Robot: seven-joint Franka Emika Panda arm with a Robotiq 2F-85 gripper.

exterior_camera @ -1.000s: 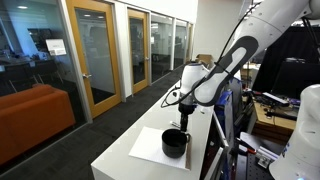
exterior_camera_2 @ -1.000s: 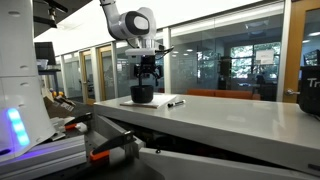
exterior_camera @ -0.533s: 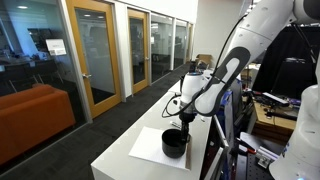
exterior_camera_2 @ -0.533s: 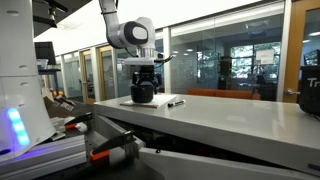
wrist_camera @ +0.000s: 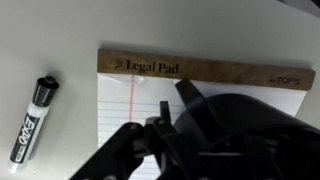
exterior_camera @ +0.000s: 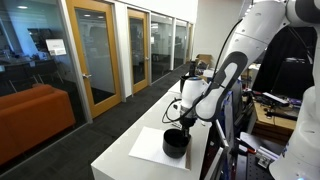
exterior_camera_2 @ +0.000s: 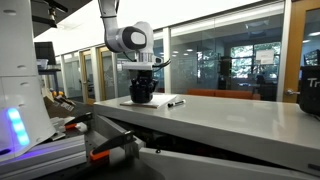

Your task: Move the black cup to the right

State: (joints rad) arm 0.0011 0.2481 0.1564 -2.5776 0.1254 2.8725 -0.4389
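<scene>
The black cup [exterior_camera: 174, 142] [exterior_camera_2: 142, 93] stands on a white legal pad [exterior_camera: 149, 146] [wrist_camera: 130, 92] near the table's end. My gripper [exterior_camera: 178, 126] [exterior_camera_2: 143, 84] [wrist_camera: 172, 94] is lowered straight onto it from above. In the wrist view the cup [wrist_camera: 252, 132] fills the lower right as a dark mass. One finger reaches in over its rim and the other stays outside, on the pad side. The jaws stand partly drawn in about the cup wall. Whether they press on it is lost in the dark shapes.
A black dry-erase marker [wrist_camera: 32, 118] [exterior_camera_2: 175, 102] lies on the white table [exterior_camera: 120, 158] beside the pad. A dark container [exterior_camera: 204, 63] stands at the table's far end. Glass office walls and an orange sofa [exterior_camera: 35, 110] lie beyond the table edge.
The arm has come down, and the gripper has sunk from above the cup to around its rim. The jaws have narrowed. The cup and the pad have stayed in place.
</scene>
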